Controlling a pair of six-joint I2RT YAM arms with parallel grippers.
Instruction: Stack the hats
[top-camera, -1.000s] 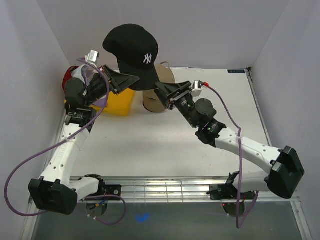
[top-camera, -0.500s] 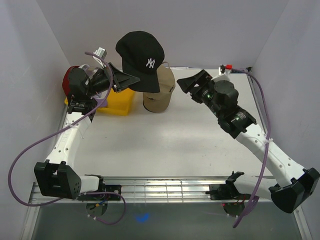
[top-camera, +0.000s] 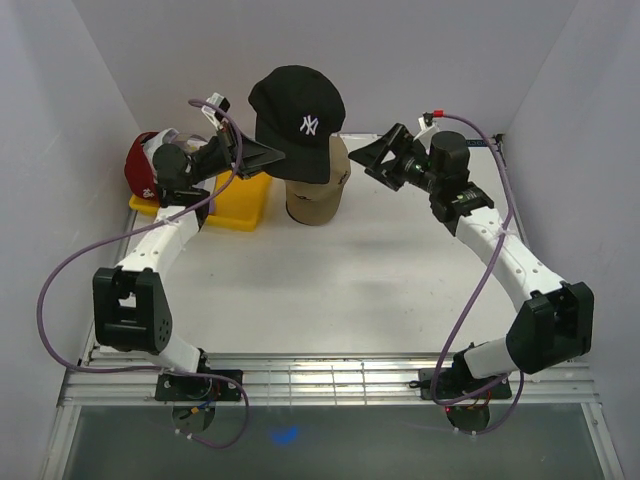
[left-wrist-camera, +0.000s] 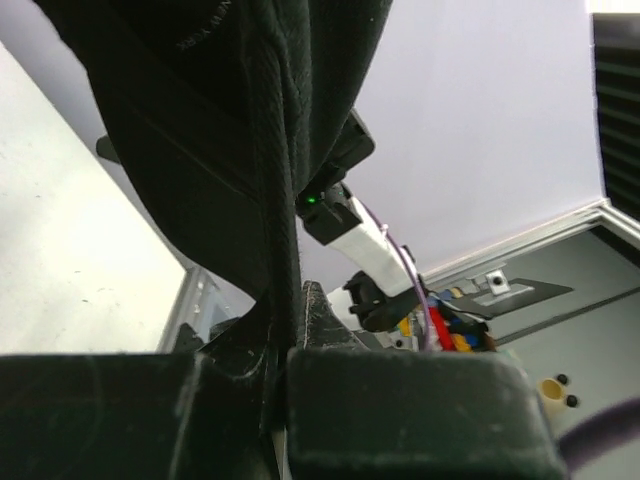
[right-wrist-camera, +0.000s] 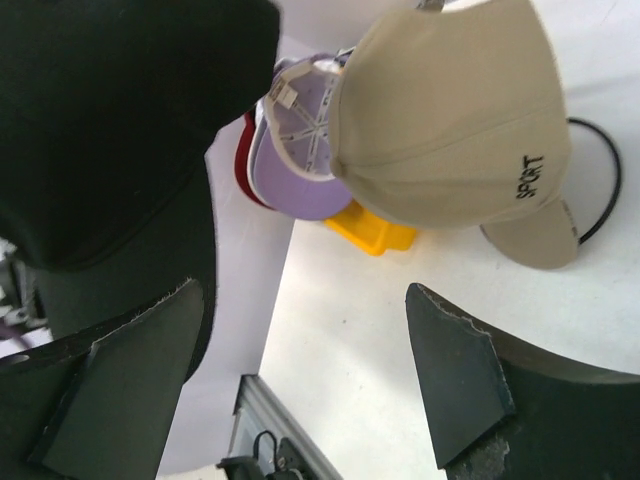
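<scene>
At the far left a red cap lies by the back corner, next to a yellow tray. From the right wrist view a lavender cap sits open side up against the red one, over the tray.

The left arm rises from its base at the near edge and bends at the elbow. Its forearm reaches away along the left side, and the wrist turns so the left gripper points right. Its fingers are pinched tight on the edge of the black cap, with the fabric squeezed between them. The black cap with its white NY hangs in the air over the beige cap; I cannot tell whether the two touch.

The beige cap stands at the back middle of the table, just right of the tray. A black wire loop shows beside its brim.

The right arm folds at its elbow near the right edge and stretches back and leftward. The right gripper points at the caps from the right, jaws spread wide and holding nothing, apart from both caps.
</scene>
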